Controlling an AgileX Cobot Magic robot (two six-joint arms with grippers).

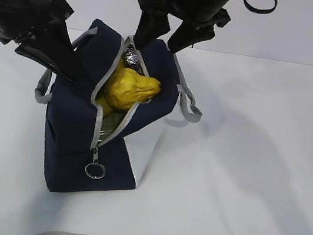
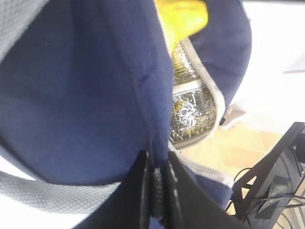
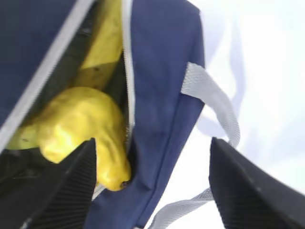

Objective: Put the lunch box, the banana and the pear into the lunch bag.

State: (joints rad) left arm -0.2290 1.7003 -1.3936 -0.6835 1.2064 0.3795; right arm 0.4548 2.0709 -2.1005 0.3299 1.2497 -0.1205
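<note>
Atop open lunch bag [image 1: 78,123], pear [image 1: 130,88]; no legible writing

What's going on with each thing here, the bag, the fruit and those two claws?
lunch bag: upright, unzipped, mouth open.
pear: in the bag's mouth, poking out.
banana: inside, beneath the pear.
left gripper: shut on the bag's fabric.
right gripper: open, holding nothing.

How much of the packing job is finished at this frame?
Mostly done: the pear sits in the open mouth of the lunch bag, and the banana lies inside behind it. The lunch box isn't visible, so I can't confirm it. The left tool is pinching the bag's fabric; the right tool is open above the pear, holding nothing. Left: confirming the box.
</note>
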